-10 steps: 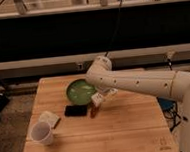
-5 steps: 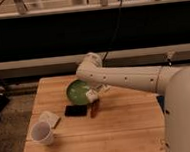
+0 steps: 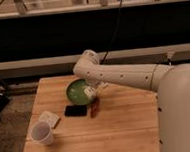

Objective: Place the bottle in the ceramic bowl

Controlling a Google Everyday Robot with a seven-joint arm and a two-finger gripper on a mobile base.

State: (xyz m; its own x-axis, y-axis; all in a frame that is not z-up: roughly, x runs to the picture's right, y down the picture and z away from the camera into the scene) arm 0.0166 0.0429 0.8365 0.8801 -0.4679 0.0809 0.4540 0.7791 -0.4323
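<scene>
Over the ceramic bowl (image 3: 78, 90), gripper (image 3: 91, 93) pinched tight around the bottle (image 3: 89, 94).

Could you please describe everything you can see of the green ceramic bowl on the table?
The ceramic bowl is round, shallow and glossy green with a darker rim, and looks glazed. It sits upright on the wooden table, towards the back, just behind a flat black rectangle. The robot's arm reaches over its right side, where the gripper, shut on the bottle, hangs at the rim, hiding that part of the bowl. Whether the bottle touches the bowl cannot be told.
</scene>
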